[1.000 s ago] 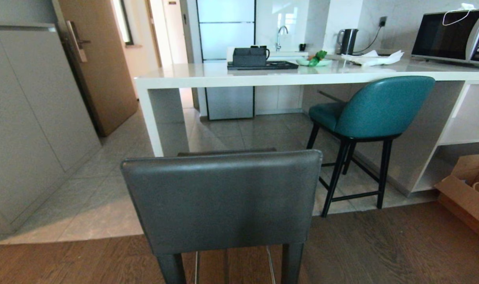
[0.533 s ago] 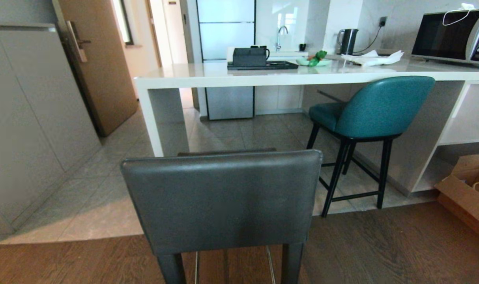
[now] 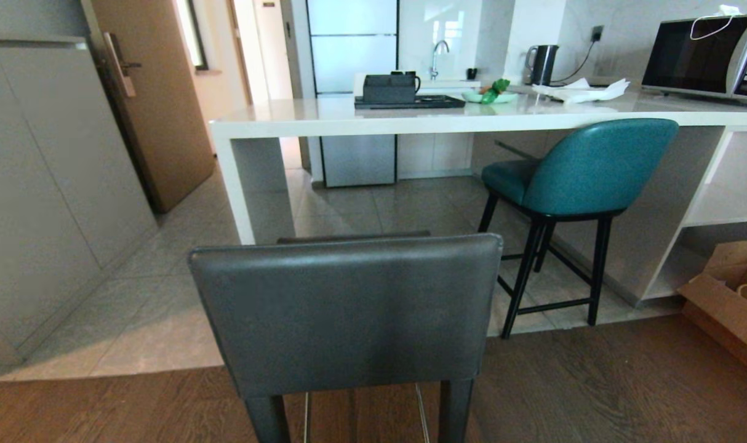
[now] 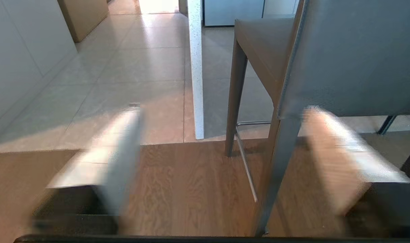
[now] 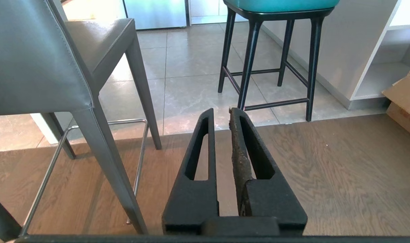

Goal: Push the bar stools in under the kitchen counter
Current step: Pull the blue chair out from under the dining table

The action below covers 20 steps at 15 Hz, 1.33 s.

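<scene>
The dark grey bar stool (image 3: 349,314) stands right in front of me on the wood floor, its boxy back toward me, short of the kitchen counter (image 3: 410,120). To the right, the teal bar stool (image 3: 595,166) has its seat partly under the worktop. Neither arm shows in the head view. My left gripper (image 4: 222,108) hangs low beside the grey stool's back (image 4: 357,57), fingers (image 4: 120,158) blurred and wide apart, open with nothing between them. On the stool's other side my right gripper (image 5: 221,110) hangs shut and empty above the floor, near the grey stool (image 5: 32,57).
The counter's white end panel (image 3: 238,184) stands ahead on the left. On the worktop are a microwave (image 3: 706,55), a kettle (image 3: 541,64) and a black tray (image 3: 404,98). A cardboard box (image 3: 727,301) lies at the right, with grey cabinets (image 3: 41,184) and a door (image 3: 158,104) to the left.
</scene>
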### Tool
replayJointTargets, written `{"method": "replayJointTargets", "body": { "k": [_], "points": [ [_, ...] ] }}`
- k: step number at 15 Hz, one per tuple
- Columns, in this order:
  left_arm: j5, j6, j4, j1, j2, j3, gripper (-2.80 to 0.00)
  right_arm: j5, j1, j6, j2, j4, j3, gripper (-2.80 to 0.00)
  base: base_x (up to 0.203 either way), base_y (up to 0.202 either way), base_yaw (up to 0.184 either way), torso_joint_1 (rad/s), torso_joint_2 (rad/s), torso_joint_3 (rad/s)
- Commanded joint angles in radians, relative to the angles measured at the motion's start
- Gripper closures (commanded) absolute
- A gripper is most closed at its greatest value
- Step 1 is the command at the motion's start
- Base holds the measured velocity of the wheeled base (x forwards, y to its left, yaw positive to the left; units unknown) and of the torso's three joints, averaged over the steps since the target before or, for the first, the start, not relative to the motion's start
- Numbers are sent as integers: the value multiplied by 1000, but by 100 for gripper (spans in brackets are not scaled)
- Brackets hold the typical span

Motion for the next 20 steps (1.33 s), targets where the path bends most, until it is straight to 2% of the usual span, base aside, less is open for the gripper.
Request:
{"method": "replayJointTargets", "body": {
  "k": [1,20],
  "points": [
    [2,-4,-1,0,1,3,0,0,0,1,2,0,5,0,0,0,0,0,0,0],
    [2,-5,-1,2,1,3,0,0,0,2,2,-2,5,0,0,0,0,0,0,0]
  ]
}}
